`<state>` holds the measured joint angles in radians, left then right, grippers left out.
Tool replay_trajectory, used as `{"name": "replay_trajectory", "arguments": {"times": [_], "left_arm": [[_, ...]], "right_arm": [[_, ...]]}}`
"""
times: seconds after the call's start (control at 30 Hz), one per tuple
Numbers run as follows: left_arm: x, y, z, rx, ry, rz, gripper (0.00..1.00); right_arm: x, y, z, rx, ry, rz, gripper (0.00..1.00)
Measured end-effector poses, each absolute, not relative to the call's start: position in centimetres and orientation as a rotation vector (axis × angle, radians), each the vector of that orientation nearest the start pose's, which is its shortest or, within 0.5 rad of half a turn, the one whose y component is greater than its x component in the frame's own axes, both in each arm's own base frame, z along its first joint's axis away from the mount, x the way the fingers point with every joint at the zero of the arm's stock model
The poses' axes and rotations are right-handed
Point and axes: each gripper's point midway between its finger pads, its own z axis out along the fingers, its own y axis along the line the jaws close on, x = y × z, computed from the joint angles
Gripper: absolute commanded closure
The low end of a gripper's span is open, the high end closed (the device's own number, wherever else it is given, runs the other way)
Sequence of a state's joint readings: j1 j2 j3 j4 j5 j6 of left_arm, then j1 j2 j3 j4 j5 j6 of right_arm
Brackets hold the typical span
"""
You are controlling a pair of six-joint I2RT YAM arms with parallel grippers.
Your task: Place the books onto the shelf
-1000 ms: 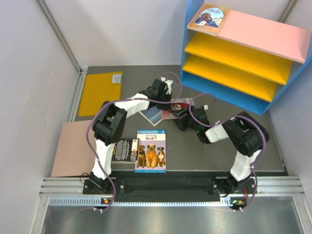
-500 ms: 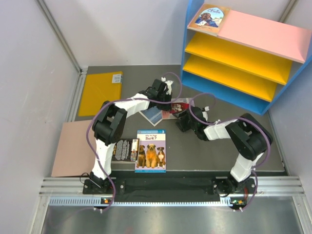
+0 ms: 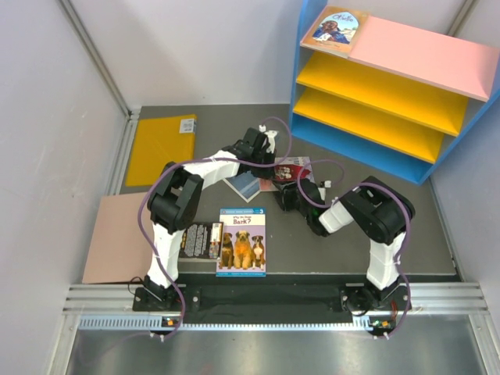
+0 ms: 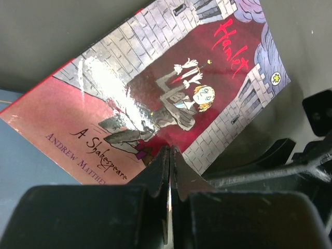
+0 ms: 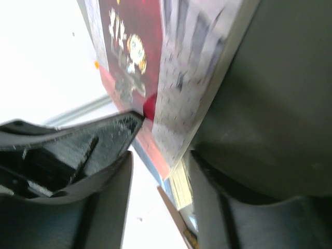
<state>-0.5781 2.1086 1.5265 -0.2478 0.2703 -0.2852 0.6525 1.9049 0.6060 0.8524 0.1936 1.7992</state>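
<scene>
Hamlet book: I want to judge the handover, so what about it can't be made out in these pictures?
Top external: the grippers cover part of the Hamlet book; its red middle shows.
Left wrist: the shut left gripper hides the cover's near edge and the end of the author's name.
Right wrist: blur makes the cover unreadable; whether the right gripper touches the book cannot be told.

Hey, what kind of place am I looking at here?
Probably a robot lab cell: white partitions around a grey table, two arms bolted to a metal rail, a toy-bright shelf.
</scene>
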Motion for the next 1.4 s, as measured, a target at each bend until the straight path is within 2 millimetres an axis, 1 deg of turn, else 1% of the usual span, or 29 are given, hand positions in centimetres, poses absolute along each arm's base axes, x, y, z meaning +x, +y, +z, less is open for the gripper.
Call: {"name": "replay_trajectory", "arguments": {"times": [0.03,0.07,0.13,0.17,0.2,0.37,0.4,0.5,0.53,0.63,0.67,0.73,0.77,0.87,0.93,1.03,1.07,1.1,1.17,1.23,1.4], "left_arm": [[40.8,-33.6,5.2,0.493,2.44,-0.711,1.0],[40.7,-33.6,5.1,0.494,2.441,-0.712,1.0],[40.6,-33.6,5.1,0.495,2.442,-0.713,1.0],[40.6,-33.6,5.2,0.495,2.441,-0.713,1.0],[40.6,-33.5,5.2,0.495,2.441,-0.713,1.0],[40.5,-33.4,5.2,0.5,2.443,-0.71,1.0],[40.4,-33.4,5.3,0.501,2.444,-0.708,0.98],[40.1,-33.1,5.4,0.513,2.446,-0.7,0.8],[39.9,-32.9,5.5,0.518,2.451,-0.693,0.61],[39.2,-32.2,6.0,0.531,2.463,-0.676,0.44],[39.0,-32.0,6.3,0.534,2.461,-0.668,0.39],[38.7,-31.5,7.3,0.54,2.447,-0.653,0.32],[38.6,-31.4,8.0,0.542,2.432,-0.652,0.24],[38.4,-30.9,10.5,0.542,2.378,-0.655,0.18],[38.1,-30.4,12.3,0.539,2.334,-0.664,0.13],[37.6,-29.6,14.3,0.528,2.257,-0.685,0.05],[37.4,-29.3,14.8,0.523,2.235,-0.697,0.04],[37.2,-29.0,15.1,0.514,2.218,-0.712,0.03],[36.9,-28.4,15.4,0.496,2.184,-0.755,0.02],[36.8,-27.9,15.3,0.486,2.155,-0.807,0.01],[36.5,-27.2,14.6,0.467,2.116,-0.952,0.01]], "right_arm": [[36.5,28.4,4.2,1.36,1.834,1.272,0.6],[36.6,28.2,4.1,1.362,1.826,1.261,0.7],[36.8,28.0,4.0,1.359,1.815,1.243,0.83],[36.8,27.9,3.9,1.352,1.818,1.234,0.98],[36.8,27.9,3.9,1.348,1.819,1.226,1.0],[36.9,27.7,4.0,1.321,1.814,1.213,1.0],[37.0,27.7,4.1,1.314,1.812,1.214,1.0],[36.7,27.5,4.2,1.291,1.808,1.22,1.0],[36.4,27.4,4.1,1.28,1.817,1.22,1.0],[35.2,26.6,4.1,1.227,1.859,1.216,1.0],[34.8,26.3,4.3,1.195,1.88,1.217,1.0],[34.2,25.7,4.9,1.131,1.92,1.217,1.0],[34.0,25.4,5.1,1.096,1.939,1.211,1.0],[33.1,24.2,6.4,0.933,2.03,1.163,1.0],[32.4,23.8,7.3,0.811,2.09,1.121,1.0],[31.8,23.7,9.1,0.579,2.173,1.055,1.0],[31.4,24.0,10.3,0.454,2.197,1.05,1.0],[31.3,23.9,10.7,0.407,2.2,1.045,1.0],[30.4,23.8,11.8,0.257,2.221,1.062,1.0],[29.3,23.1,11.9,0.14,2.248,1.066,1.0],[26.4,21.5,10.3,-0.085,2.35,1.043,1.0]]}}
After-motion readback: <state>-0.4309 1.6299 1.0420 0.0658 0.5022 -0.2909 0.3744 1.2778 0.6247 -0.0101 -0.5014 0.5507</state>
